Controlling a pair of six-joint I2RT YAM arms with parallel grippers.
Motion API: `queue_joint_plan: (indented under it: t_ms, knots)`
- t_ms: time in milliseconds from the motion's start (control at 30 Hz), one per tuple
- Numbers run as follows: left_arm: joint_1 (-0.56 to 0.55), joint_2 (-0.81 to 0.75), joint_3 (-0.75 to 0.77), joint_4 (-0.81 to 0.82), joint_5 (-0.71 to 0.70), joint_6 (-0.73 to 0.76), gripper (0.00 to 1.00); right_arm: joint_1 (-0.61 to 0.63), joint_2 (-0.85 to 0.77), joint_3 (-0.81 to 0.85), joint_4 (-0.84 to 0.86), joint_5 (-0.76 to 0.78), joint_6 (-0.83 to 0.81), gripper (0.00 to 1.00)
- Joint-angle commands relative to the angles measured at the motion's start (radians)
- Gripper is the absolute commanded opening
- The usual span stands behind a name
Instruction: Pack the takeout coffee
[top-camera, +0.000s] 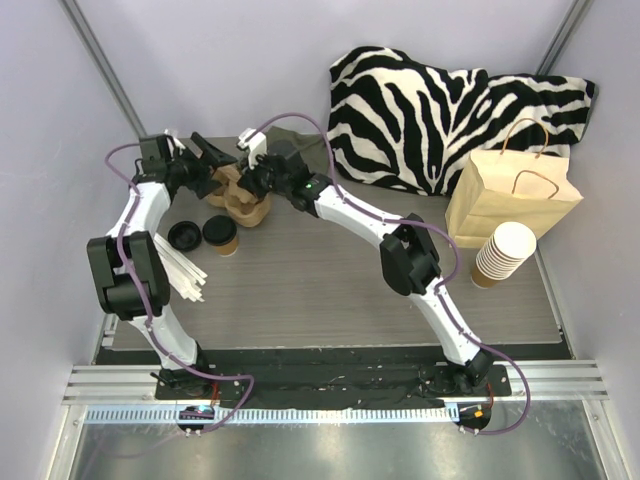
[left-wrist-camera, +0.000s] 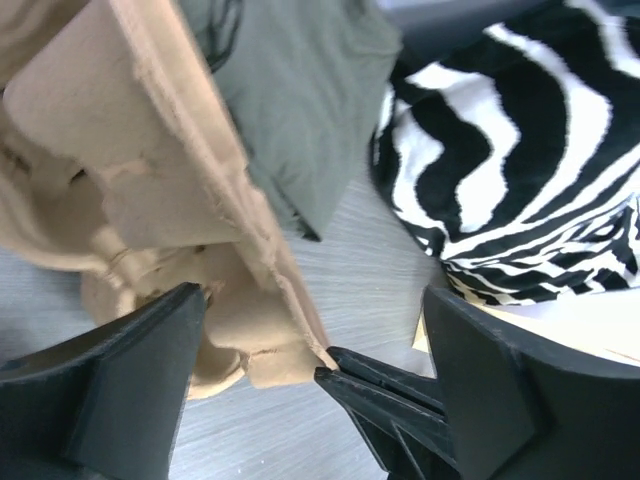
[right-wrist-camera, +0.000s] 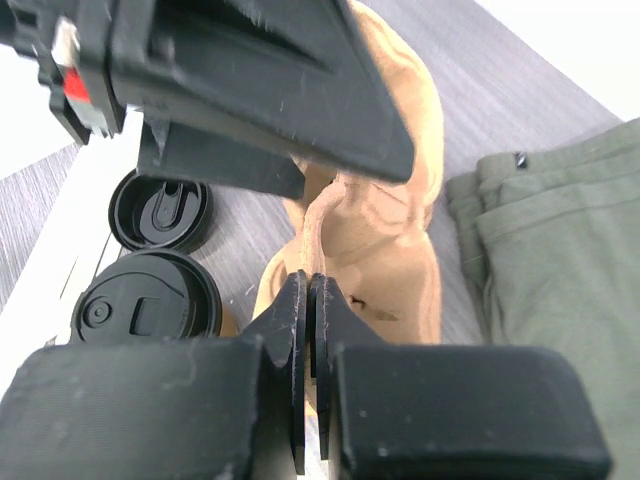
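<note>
The takeout coffee (top-camera: 220, 233) stands lidded on the table, just beside a loose black lid (top-camera: 186, 236) and clear of both arms, so it is not yet packed. Behind it the pulp carrier (top-camera: 243, 200) tilts, the right gripper (right-wrist-camera: 308, 295) clenched on its rim, seemingly to steady it. The left gripper (left-wrist-camera: 310, 340) reaches in high with its jaws released wide astride the carrier's edge, gripping nothing.

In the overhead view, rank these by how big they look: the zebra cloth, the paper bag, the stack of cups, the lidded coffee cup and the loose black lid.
1. zebra cloth
2. paper bag
3. stack of cups
4. lidded coffee cup and loose black lid: about alike from above, so unranked.
</note>
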Motion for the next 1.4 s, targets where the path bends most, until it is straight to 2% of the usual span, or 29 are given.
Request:
queue_joint_plan:
  t_ms: [0,200,367,567,700,900,1000,1100,1200,1367]
  knots:
    - [0.009,-0.075,0.087,-0.002,0.022,0.013,1.0,-0.002,-0.151,0.035,0.066,0.027,-0.054,0.01]
    - [0.009,-0.122,0.178,-0.097,-0.003,0.082,1.0,-0.029,-0.233,-0.023,0.061,0.045,-0.079,0.01]
    - [0.007,-0.171,0.189,-0.157,-0.044,0.161,1.0,-0.049,-0.344,-0.129,0.052,0.048,-0.131,0.01]
    - [0.009,-0.271,0.212,-0.278,-0.104,0.32,1.0,-0.057,-0.538,-0.321,-0.103,-0.004,-0.263,0.01]
    - [0.021,-0.34,0.193,-0.315,-0.126,0.372,1.0,-0.057,-0.68,-0.471,-0.219,-0.059,-0.381,0.01]
    - [0.036,-0.403,0.167,-0.387,-0.107,0.374,1.0,-0.028,-0.838,-0.652,-0.46,-0.18,-0.511,0.01]
    - [0.041,-0.431,0.152,-0.412,-0.121,0.377,1.0,0.024,-0.858,-0.732,-0.492,-0.193,-0.576,0.01]
    - [0.049,-0.475,0.114,-0.412,-0.136,0.383,1.0,0.098,-0.85,-0.81,-0.467,-0.173,-0.604,0.01]
    - [0.059,-0.515,0.067,-0.408,-0.143,0.391,1.0,0.165,-0.82,-0.87,-0.353,-0.116,-0.622,0.01]
    - [0.101,-0.514,0.058,-0.466,-0.104,0.395,1.0,0.257,-0.687,-0.847,-0.21,-0.023,-0.63,0.01]
